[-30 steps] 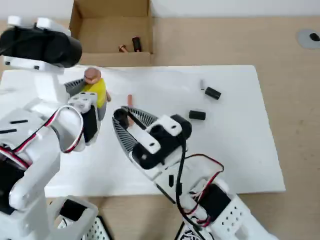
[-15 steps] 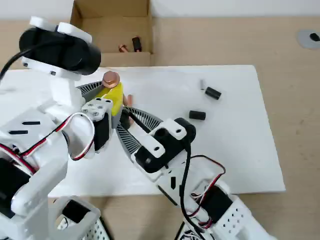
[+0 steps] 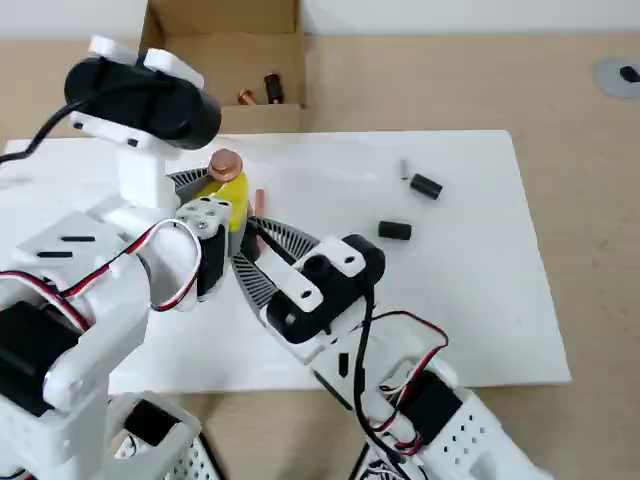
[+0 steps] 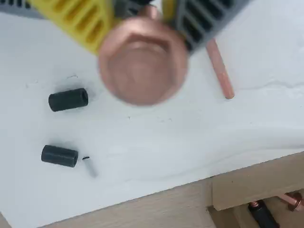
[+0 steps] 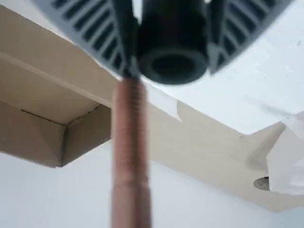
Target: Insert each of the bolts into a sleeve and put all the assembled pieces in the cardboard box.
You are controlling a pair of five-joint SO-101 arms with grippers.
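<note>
My left gripper (image 3: pixel 226 182) is shut on a copper bolt (image 3: pixel 225 163), whose round head (image 4: pixel 142 61) sits between the yellow finger (image 4: pixel 76 16) and the grey finger. My right gripper (image 3: pixel 246 240) is shut on a black sleeve (image 5: pixel 173 45), just beside the left one at mid-table. In the right wrist view the bolt's threaded shank (image 5: pixel 130 156) stands beside the sleeve's open mouth, not inside it. Another bolt (image 3: pixel 259 200) lies loose on the white board (image 3: pixel 470 300) close to both grippers. The cardboard box (image 3: pixel 222 60) at the back holds assembled pieces (image 3: pixel 260 90).
Two loose black sleeves (image 3: pixel 426 186) (image 3: pixel 394 230) and a small pin (image 3: pixel 404 168) lie on the right half of the board. The same sleeves (image 4: pixel 68 99) (image 4: pixel 59 156) show in the left wrist view. Bare tabletop (image 3: pixel 580 200) surrounds the board.
My left arm has swung right and forward with the bolt, bringing it up against the right gripper's sleeve. The right gripper has barely shifted.
</note>
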